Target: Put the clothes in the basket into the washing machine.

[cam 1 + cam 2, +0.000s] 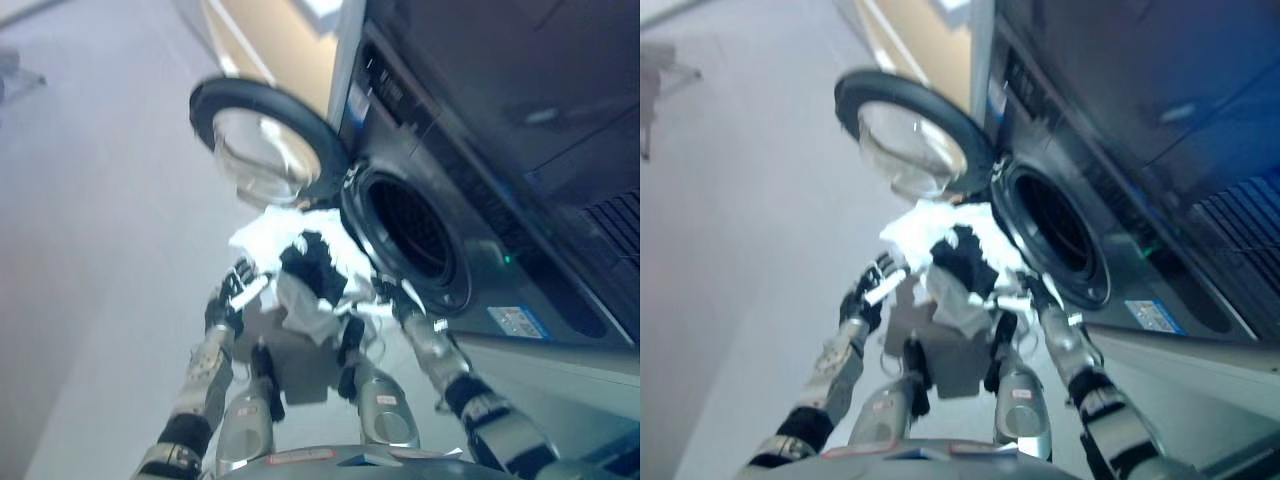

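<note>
A grey laundry basket (300,352) is held up between my two hands, just below and left of the washing machine's round drum opening (412,232). White clothes (262,236) and a black garment (316,264) are heaped on top of it, and the heap reaches the lower left edge of the opening. My left hand (230,296) is open at the basket's left rim. My right hand (396,298) is at the right rim, partly covered by white cloth. The machine's round glass door (262,142) stands swung open to the left.
The dark front of the washing machine (500,150) fills the right side, with a control panel above the drum. A beige cabinet (270,40) stands behind the door. Pale floor (90,250) lies to the left.
</note>
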Robot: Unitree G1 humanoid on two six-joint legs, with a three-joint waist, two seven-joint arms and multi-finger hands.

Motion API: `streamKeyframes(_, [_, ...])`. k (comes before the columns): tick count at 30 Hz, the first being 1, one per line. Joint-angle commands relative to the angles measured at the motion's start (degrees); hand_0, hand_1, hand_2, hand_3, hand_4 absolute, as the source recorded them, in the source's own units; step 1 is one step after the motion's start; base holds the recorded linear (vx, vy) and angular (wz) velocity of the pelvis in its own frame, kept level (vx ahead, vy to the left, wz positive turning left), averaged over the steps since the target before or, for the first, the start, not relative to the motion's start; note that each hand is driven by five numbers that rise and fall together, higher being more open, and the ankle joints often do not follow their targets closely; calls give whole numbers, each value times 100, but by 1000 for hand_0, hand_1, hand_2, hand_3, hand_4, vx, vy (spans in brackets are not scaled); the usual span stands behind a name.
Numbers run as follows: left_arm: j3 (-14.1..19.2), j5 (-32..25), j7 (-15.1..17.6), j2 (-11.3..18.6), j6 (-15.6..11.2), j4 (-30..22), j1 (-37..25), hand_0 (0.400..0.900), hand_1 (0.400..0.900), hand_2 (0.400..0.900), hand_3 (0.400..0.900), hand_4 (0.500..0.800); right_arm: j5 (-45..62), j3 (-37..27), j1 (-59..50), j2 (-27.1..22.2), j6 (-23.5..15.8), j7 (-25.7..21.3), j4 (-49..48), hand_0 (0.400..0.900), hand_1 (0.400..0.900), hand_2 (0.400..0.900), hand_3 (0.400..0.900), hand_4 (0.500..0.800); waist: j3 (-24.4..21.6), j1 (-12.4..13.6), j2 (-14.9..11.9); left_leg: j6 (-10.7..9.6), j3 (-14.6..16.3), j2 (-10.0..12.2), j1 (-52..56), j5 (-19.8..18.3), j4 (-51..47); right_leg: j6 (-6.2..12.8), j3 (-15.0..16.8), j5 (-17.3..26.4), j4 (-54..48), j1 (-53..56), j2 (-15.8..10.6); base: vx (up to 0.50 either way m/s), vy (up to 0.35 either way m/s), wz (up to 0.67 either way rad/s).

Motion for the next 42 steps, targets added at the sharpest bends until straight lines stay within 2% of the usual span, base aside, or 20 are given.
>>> streamKeyframes(1, [-93,222,540,345,-620,-1425,-202,900,900,900,900,800,-200,377,-895,28,-393,-402,-605,900,900,900,900,800,216,225,-132,135,-307,-47,-745,-2,161,539,-161,-436,844,-1091,-307,-213,-59,28])
streamKeyframes(2, [-79,333,698,380,-674,-1549,-395,900,900,900,900,800,-264,410,-1172,-23,-376,-489,-635,900,900,900,900,800,285,294,-106,94,-401,-13,-1015,-190,383,627,-97,-621,1113,-1353,-319,-186,-37,25])
streamKeyframes(7, [-94,911,1291,511,-874,-2373,-1138,900,900,900,900,800,-771,495,-2459,-593,-364,-867,-666,900,900,900,900,800,594,476,-54,291,-614,-145,-2732,-507,1593,515,-109,-891,2190,-2819,-612,-233,-24,19])
streamKeyframes(13, [-372,1387,1820,727,-1088,-2909,-1844,900,900,900,900,800,-1462,739,-3787,-978,-180,-1563,459,900,900,900,900,800,613,721,201,457,-776,-278,-4485,-793,2785,422,-211,-1176,3490,-4524,-884,-148,24,15])
streamKeyframes(18, [-597,1456,2216,749,-1219,-3358,-2228,900,900,900,900,800,-1821,1007,-4248,-1045,45,-1861,1695,900,900,900,900,800,741,942,409,572,-873,-328,-5606,-1037,3852,189,11,-1599,4702,-5725,-1256,-98,41,6])
streamKeyframes(20, [-653,1426,2256,761,-1222,-3399,-2297,900,900,900,900,800,-1910,1057,-4312,-1049,75,-1893,1906,900,900,900,900,800,722,963,459,604,-881,-350,-5850,-1113,4080,145,105,-1728,5028,-6017,-1348,-55,42,10])
streamKeyframes(22, [-768,1426,2319,888,-1231,-3602,-2351,900,900,900,900,800,-2039,1102,-4303,-1069,196,-1942,2325,900,900,900,900,800,781,1054,637,705,-932,-416,-6240,-1233,4572,8,323,-1944,5674,-6554,-1523,-71,34,18])
streamKeyframes(25, [-762,1350,2297,1000,-1268,-3743,-2262,900,900,900,900,800,-1945,1021,-4201,-1059,215,-1767,2449,900,900,900,900,800,789,1095,778,762,-969,-439,-6528,-1318,4935,-92,495,-2146,6176,-6919,-1654,-20,17,11])
streamKeyframes(32, [-677,1016,2130,1019,-1240,-3668,-1994,900,900,900,900,800,-2141,1184,-3935,-775,298,-1201,2651,900,900,900,900,800,796,1164,965,795,-1085,-439,-6612,-1365,5271,-200,417,-2246,6436,-6919,-1730,8,-16,6])
streamKeyframes(33, [-665,947,2105,1006,-1217,-3656,-1896,900,900,900,900,800,-2045,1041,-3908,-789,313,-1234,2676,510,510,510,510,566,788,1169,1009,796,-1105,-439,-6614,-1345,5280,-206,411,-2226,6433,-6919,-1727,26,-30,9])
streamKeyframes(34, [-671,939,2098,1010,-1215,-3661,-1889,900,900,900,900,800,-2040,1036,-3898,-791,312,-1235,2674,400,400,400,400,500,778,1176,1009,796,-1108,-440,-6617,-1343,5278,-206,407,-2224,6429,-6919,-1727,26,-35,9])
streamKeyframes(42, [-532,1049,2216,967,-1083,-3589,-1696,900,900,900,900,800,-1590,598,-3631,-1031,134,-1667,2105,400,400,400,400,500,475,1020,833,747,-1060,-405,-6618,-1302,5192,-212,395,-2111,6250,-6919,-1684,31,-21,2])
